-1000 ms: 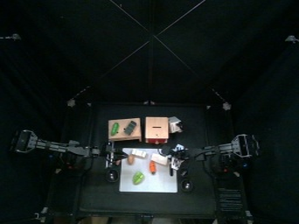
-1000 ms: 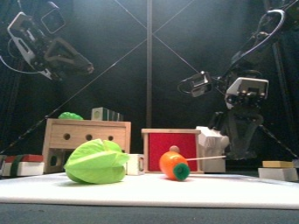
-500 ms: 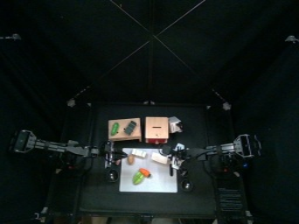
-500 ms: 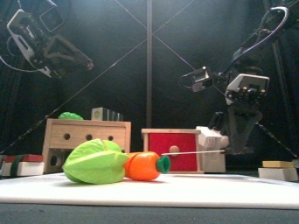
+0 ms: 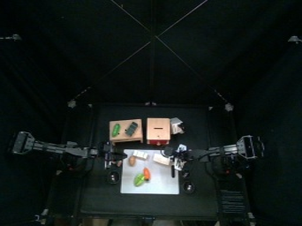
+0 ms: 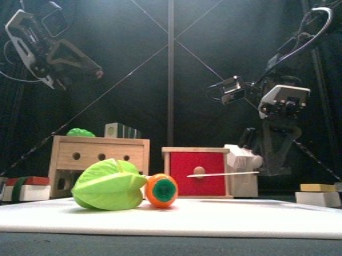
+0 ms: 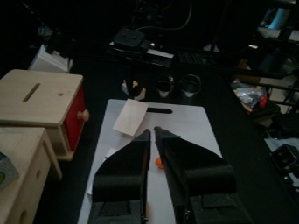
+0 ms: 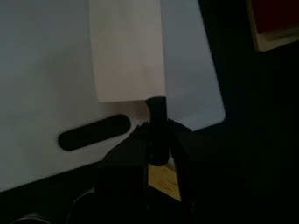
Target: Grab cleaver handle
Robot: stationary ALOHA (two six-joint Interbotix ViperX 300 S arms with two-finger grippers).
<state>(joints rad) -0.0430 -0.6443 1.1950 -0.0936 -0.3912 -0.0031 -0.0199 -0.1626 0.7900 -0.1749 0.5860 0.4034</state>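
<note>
Moved: orange toy (image 6: 162, 190) rolled left against green toy (image 6: 110, 186) at lower left.
Right fingers (image 8: 156, 150): clamped on cleaver handle (image 8: 156, 118).
Left fingers (image 7: 156, 138): apart.

Cutting board (image 5: 156, 178): lies on the counter (image 5: 94, 190), at its front middle.
Cleaver (image 8: 146, 61): is held above the cutting board, handle toward the right arm.
Right gripper (image 8: 158, 150): its fingers sit on either side of the cleaver's handle.
Two toy vegetables (image 6: 127, 187): on the board, touching each other.
Two boxes (image 5: 141, 131): side by side behind the board.
Left gripper (image 7: 156, 147): above the board's left part.
</note>
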